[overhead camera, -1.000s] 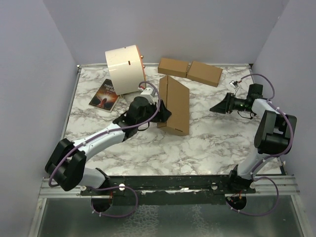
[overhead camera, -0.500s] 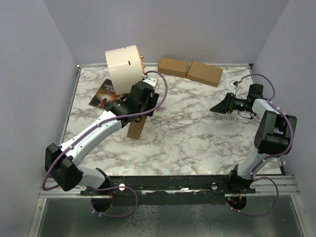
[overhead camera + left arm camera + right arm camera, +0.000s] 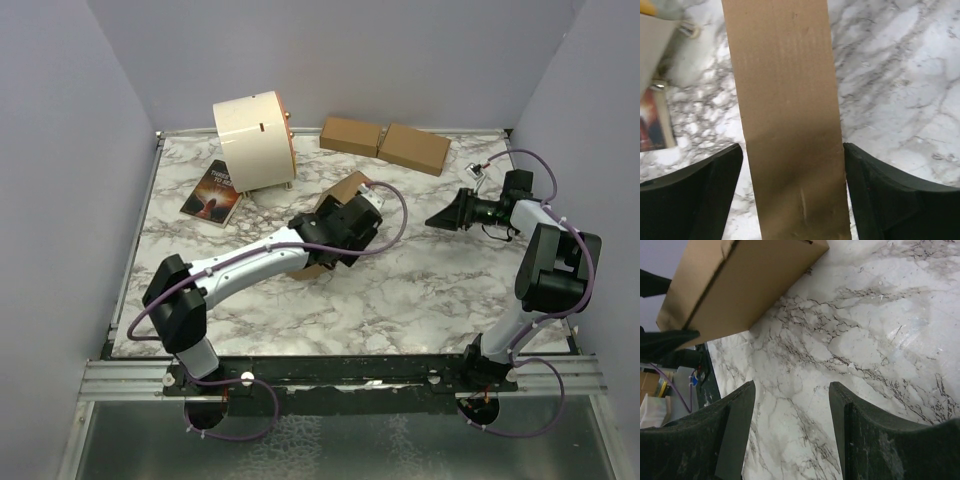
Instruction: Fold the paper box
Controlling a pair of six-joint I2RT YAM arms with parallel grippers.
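Swinging hard to the right goes the left arm (image 3: 240, 265). Half a second back it was over by the book (image 3: 211, 190) and the cream drum (image 3: 252, 140). Now it reaches the middle of the worktop (image 3: 430, 290), and the paper box (image 3: 785, 75) has come along with it.

The left pincer (image 3: 792, 147) is opening around the box's narrow brown face, a finger to each side and a gap showing by the left one in the wrist view. From above, the wrist covers most of the box and only brown corners peek out. Whether it rests on the marble or hangs just clear, I can't say for sure.

Over on the right, the right pincer (image 3: 792, 385) stands apart with nothing between its fingers. It is well away from the box and merely facing it.

Danger here: the single hold on smooth cardboard is being let go, and a fast swing could make the box pivot or slide out. Squeeze too hard and the hollow wall may buckle, or a tucked flap could spring loose. With the right pincer so far off, nothing would steady it.

Against the earlier frames, the box has gone from the drum side to centre and the left arm is stretched out flatter. The right arm is exactly where it was.
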